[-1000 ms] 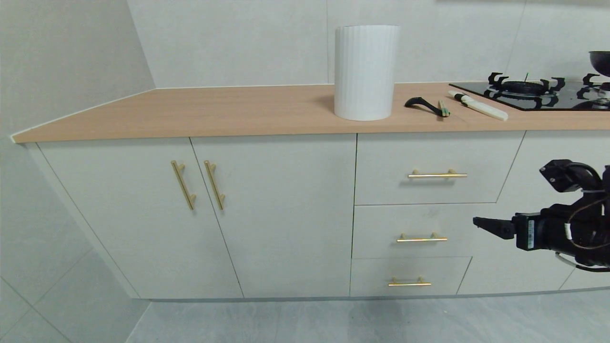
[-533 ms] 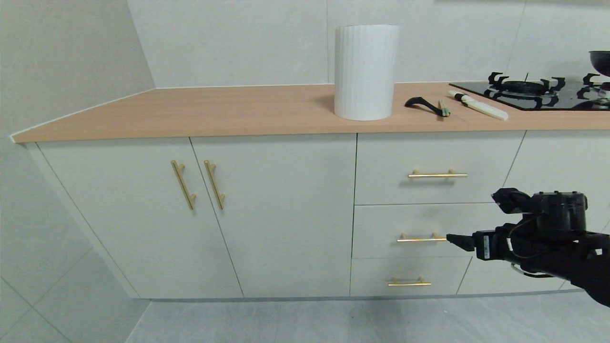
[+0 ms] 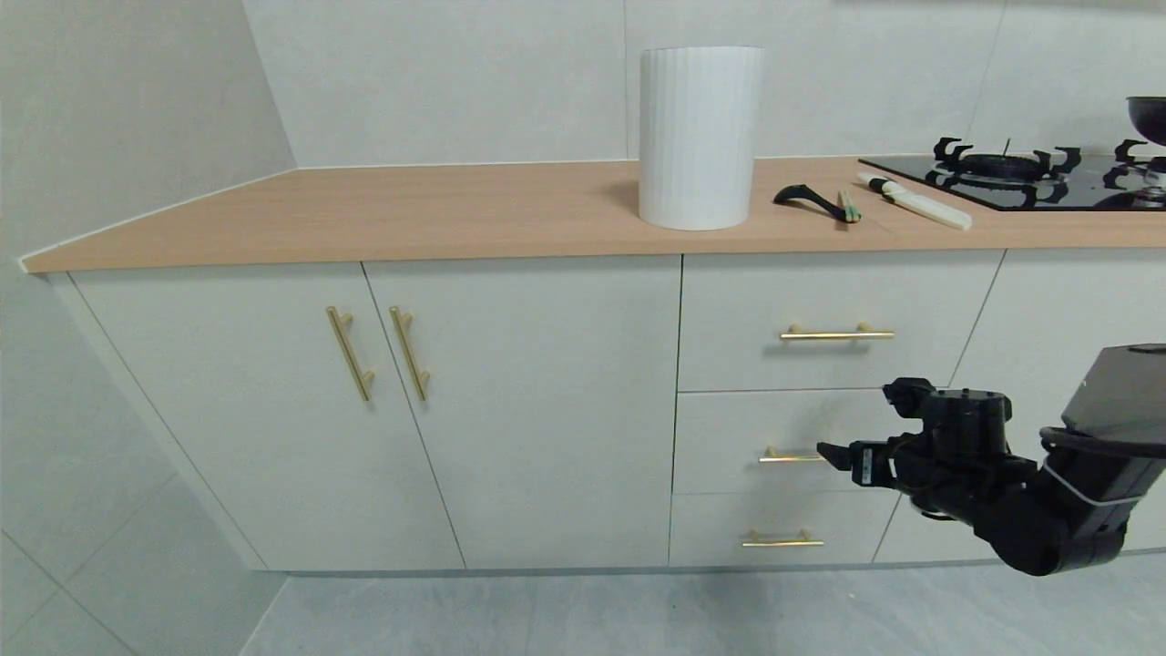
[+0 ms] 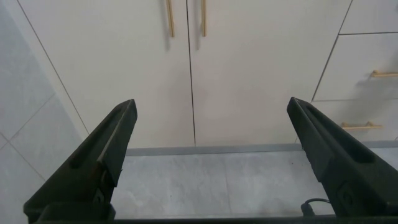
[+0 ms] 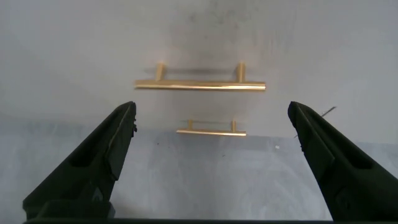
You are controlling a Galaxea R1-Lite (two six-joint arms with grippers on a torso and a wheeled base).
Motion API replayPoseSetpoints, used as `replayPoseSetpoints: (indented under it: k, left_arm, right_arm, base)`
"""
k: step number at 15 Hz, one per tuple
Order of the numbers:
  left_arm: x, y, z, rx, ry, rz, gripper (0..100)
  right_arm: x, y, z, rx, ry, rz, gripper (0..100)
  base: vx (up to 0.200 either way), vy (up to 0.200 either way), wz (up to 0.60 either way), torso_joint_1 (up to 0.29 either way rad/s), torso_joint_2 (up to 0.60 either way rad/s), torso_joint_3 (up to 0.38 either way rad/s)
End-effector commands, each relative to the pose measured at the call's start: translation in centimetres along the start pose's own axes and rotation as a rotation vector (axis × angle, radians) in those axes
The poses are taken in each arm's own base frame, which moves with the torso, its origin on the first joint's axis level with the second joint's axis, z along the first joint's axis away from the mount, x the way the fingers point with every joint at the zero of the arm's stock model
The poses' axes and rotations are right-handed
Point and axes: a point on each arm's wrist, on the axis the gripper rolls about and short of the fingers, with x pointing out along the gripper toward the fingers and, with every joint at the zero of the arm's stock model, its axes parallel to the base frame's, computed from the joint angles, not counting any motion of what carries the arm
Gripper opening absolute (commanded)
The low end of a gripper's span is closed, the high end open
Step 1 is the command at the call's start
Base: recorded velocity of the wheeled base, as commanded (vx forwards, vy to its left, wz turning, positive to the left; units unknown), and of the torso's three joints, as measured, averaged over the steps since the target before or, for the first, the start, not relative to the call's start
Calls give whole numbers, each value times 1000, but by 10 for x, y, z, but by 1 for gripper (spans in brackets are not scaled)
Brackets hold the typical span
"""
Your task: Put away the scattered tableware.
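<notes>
On the wooden countertop [image 3: 410, 210] lie a black-handled utensil [image 3: 806, 198], a thin green utensil [image 3: 848, 207] and a white knife [image 3: 914, 201], to the right of a tall white ribbed container [image 3: 699, 137]. My right gripper [image 3: 854, 421] is open in front of the drawers, its lower fingertip just right of the middle drawer's gold handle [image 3: 806, 456]. In the right wrist view the right gripper [image 5: 211, 111] faces that handle [image 5: 200, 84], which lies between the spread fingers [image 5: 93, 162] but farther off. My left gripper [image 4: 211, 106] is open and holds nothing, facing the cabinet doors low down.
A black gas hob [image 3: 1029, 178] sits at the counter's right end. Three drawers are stacked, with a top handle [image 3: 836, 334] and a bottom handle [image 3: 782, 542]. Two doors with gold handles [image 3: 378, 353] stand to the left. Grey floor [image 4: 205, 186] lies below.
My right gripper has moved left and down, from beside the right cabinet panel to the middle drawer's handle. The things on the counter have not moved.
</notes>
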Motion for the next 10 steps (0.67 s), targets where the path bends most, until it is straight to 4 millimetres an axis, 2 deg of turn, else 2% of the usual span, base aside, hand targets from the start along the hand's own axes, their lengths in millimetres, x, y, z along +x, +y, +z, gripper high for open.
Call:
replayPoseSetpoints:
  k: [1, 10]
  left_arm:
    - [0, 0, 0, 0, 0, 0, 100]
    - [0, 0, 0, 0, 0, 0, 100]
  right_arm:
    - [24, 3, -17, 11, 30, -24, 100]
    - [56, 2, -19, 35, -18, -120, 100]
  base:
    - [0, 0, 0, 0, 0, 0]
    - [0, 0, 0, 0, 0, 0]
